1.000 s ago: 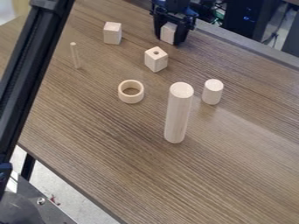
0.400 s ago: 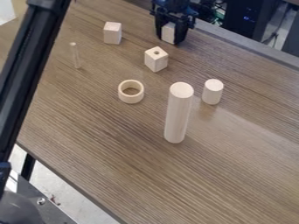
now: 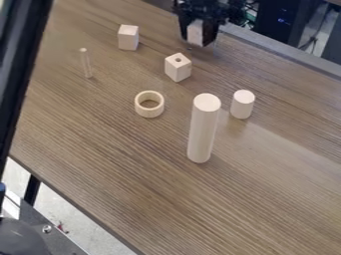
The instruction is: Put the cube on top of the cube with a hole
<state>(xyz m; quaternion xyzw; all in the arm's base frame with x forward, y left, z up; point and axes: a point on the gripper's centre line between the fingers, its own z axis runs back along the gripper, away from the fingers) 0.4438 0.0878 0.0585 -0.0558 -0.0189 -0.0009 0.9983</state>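
The table (image 3: 106, 149) has a brown wood-grain top with streaks running across it, and a pale sheen lies to the right of the tall cylinder (image 3: 202, 129), which stands upright. Near that cylinder, farther up and right, a short cylinder (image 3: 242, 105) also stands on end. To the left, a ring (image 3: 149, 113) lies flat, its opening upward. Above the ring sits the cube with a hole (image 3: 178, 71), the hole in its top face. A plain pale block (image 3: 128, 38) rests toward the upper left, with a thin dowel (image 3: 86, 63) upright below and left of it.
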